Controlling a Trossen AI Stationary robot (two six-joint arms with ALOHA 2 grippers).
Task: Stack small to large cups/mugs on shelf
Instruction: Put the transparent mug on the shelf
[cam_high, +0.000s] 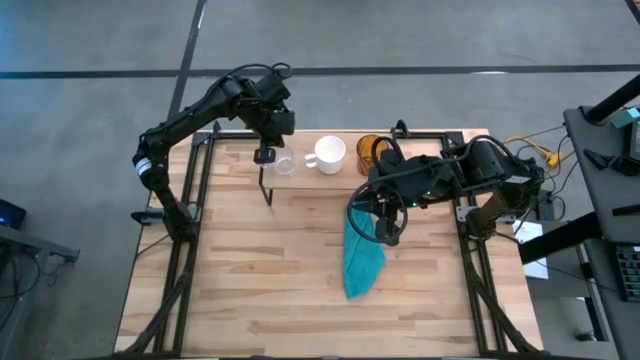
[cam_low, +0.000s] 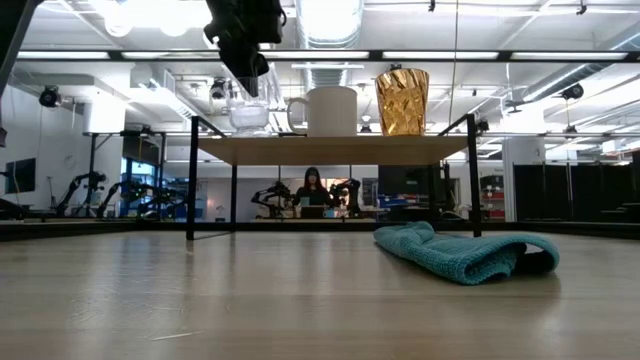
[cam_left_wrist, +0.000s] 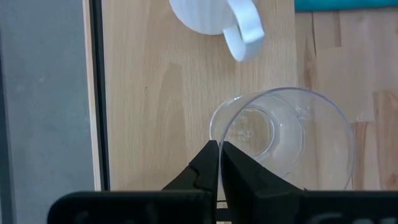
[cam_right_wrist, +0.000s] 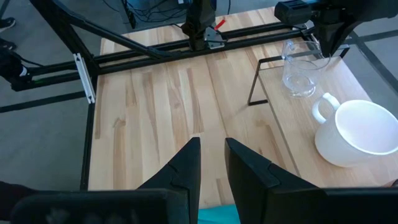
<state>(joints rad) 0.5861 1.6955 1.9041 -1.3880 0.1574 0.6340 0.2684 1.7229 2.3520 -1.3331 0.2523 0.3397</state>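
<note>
The small clear glass (cam_left_wrist: 280, 134) is at the left end of the shelf (cam_low: 330, 150), with my left gripper (cam_left_wrist: 219, 155) shut on it from above. To its right, the white mug (cam_low: 330, 110) and then the amber textured cup (cam_low: 402, 100) stand upright on the board on their bases. In the high view my right arm partly covers the amber cup (cam_high: 368, 150). My right gripper (cam_right_wrist: 212, 158) hovers over the tabletop in front of the shelf, above the teal cloth (cam_high: 362, 260). Its fingers are a narrow gap apart and hold nothing. My left gripper pinches the clear glass's rim (cam_left_wrist: 219, 138) on the side away from the mug, one finger inside the glass and one outside. The fingers come from above, pointing down. The glass is upright with its mouth up; I cannot tell whether its base touches the board.
The teal cloth (cam_low: 465, 252) lies bunched on the tabletop in front of the shelf's right half. The shelf's black legs (cam_low: 190, 180) stand on the table near its far edge. Bare tabletop (cam_high: 250, 270) spreads toward the near edge. A person sits far behind the table (cam_low: 313, 190).
</note>
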